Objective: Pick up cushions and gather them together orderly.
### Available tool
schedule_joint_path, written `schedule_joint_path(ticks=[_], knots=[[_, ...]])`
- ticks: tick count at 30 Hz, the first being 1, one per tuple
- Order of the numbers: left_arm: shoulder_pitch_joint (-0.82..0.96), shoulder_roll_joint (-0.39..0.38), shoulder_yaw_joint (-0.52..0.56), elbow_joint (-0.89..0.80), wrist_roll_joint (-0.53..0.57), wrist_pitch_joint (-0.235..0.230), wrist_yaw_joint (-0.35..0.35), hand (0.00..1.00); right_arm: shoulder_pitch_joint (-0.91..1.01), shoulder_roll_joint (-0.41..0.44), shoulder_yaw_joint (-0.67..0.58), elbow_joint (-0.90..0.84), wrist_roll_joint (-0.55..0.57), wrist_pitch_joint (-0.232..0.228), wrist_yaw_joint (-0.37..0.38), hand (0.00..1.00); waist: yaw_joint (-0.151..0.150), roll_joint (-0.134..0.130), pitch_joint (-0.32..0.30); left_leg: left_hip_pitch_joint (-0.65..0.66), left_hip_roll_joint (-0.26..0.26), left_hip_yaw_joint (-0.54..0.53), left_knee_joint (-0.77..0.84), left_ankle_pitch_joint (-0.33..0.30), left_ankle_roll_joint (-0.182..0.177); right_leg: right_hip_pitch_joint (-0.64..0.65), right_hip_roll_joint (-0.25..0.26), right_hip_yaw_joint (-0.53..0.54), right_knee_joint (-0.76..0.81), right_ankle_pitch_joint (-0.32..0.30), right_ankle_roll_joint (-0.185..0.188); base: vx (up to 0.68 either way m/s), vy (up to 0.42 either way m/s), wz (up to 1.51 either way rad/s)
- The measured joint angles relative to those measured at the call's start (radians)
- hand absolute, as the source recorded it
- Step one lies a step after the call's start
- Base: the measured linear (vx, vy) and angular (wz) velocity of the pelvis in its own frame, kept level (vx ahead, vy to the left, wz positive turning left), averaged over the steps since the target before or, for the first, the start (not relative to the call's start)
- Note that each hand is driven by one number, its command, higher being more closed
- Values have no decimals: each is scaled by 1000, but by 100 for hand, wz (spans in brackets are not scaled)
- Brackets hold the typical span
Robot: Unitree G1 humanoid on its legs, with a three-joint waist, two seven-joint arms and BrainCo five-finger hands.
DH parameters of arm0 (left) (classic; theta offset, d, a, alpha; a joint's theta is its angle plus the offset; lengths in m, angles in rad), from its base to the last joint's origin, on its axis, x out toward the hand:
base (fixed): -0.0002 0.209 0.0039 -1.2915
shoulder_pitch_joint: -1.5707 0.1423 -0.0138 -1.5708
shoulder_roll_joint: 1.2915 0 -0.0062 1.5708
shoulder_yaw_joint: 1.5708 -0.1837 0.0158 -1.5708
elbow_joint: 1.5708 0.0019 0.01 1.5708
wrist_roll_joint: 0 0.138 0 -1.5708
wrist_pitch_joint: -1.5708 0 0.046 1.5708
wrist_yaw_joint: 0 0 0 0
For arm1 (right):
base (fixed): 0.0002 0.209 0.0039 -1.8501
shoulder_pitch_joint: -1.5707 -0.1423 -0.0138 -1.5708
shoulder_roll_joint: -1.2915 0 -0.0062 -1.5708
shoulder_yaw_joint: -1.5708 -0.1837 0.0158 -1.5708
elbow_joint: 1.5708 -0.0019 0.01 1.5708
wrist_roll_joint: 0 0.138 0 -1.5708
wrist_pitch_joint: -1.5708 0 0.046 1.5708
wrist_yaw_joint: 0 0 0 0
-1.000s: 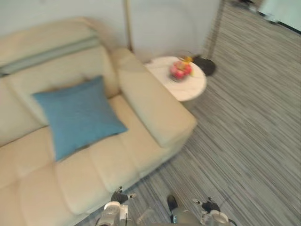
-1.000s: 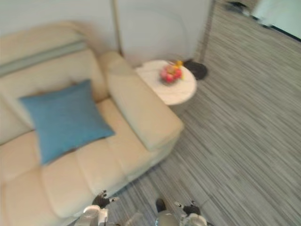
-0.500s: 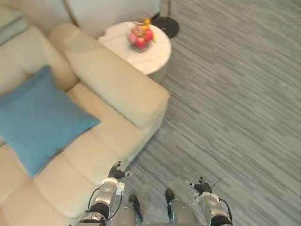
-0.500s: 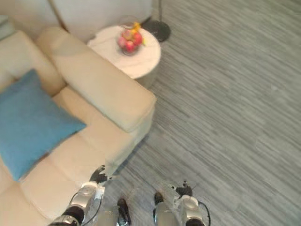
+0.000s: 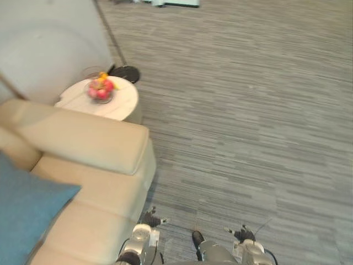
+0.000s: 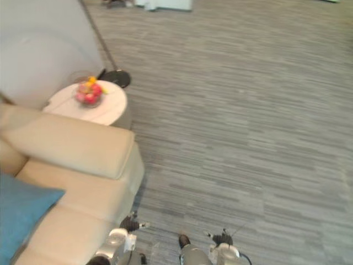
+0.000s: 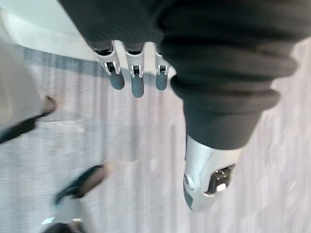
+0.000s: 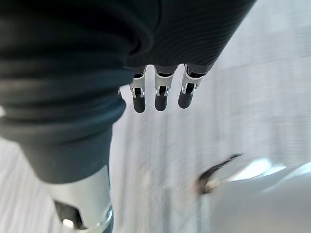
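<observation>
Silver fingers (image 7: 137, 83) straight: our left robot hand (image 5: 149, 221) and right robot hand (image 5: 243, 234) hang empty; blue cushion (image 5: 22, 212) sits on beige sofa (image 5: 83, 146).

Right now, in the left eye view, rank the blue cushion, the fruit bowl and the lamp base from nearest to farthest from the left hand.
1. Blue cushion, on the sofa, left of the left hand.
2. Fruit bowl, on the round table.
3. Lamp base, on the floor beyond it.

Left hand (image 7: 137, 80) above the grey striped carpet (image 7: 121, 160) — fingers straight, thumb set apart, nothing held between them.
</observation>
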Motion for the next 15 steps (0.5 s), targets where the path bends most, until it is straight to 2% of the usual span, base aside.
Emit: schedule_joint_path(ticks=[2,3,5,6,7,8,10,11,13,15], knots=[[0,14,-8,17,0,2,0,0,-2,2,1,2,0,0,1,0,1,1,0,5,-4,47,-26,14,18,-3,-19,-16,-39,29,-16,-63,129,-123],[0,26,-10,18,0,2,0,0,-3,5,4,4,4,-2,3,0,-1,-5,2,19,2,108,-42,31,25,-24,-37,-62,-35,42,-15,-35,94,-135],[-2,56,-10,17,0,2,0,0,-13,-8,11,-1,4,-7,3,0,-2,7,7,71,9,213,-89,53,27,-85,-89,-307,104,25,-11,95,27,-128],[-2,65,-10,15,-1,2,0,0,-13,-13,16,-1,4,-9,3,0,-4,11,9,81,11,237,-97,58,23,-90,-104,-389,129,20,-17,159,-4,-101],[-4,84,-11,13,-1,0,0,0,-11,-19,42,0,3,-10,2,0,-6,12,8,89,6,253,-102,65,18,-73,-133,-518,141,9,-18,138,-56,-83],[-8,97,-16,12,-1,-2,1,0,-12,-21,55,2,1,-11,3,0,-4,9,8,88,1,251,-105,67,15,-70,-140,-565,116,1,-23,141,-88,-76],[-22,100,-20,14,-1,-1,1,0,-25,-34,55,2,3,-23,2,0,-20,34,27,106,-9,236,-142,98,3,-55,-119,-538,89,13,-25,130,-121,-43],[-27,95,-22,14,-1,-2,1,0,-26,-41,54,6,3,-24,2,0,-19,37,28,117,-11,216,-149,114,-2,-48,-111,-525,84,13,-26,158,-156,-37],[-23,92,-27,15,-1,-4,-1,0,-27,-46,51,30,5,-30,2,0,-15,38,29,133,6,180,-121,128,-15,-38,-83,-496,100,-8,-38,169,-211,-47],[-22,87,-4,16,0,-2,-2,0,-26,-37,20,31,13,-31,2,0,-18,26,47,111,49,158,34,115,-27,-27,-66,-470,159,-54,-52,109,-172,-47]])
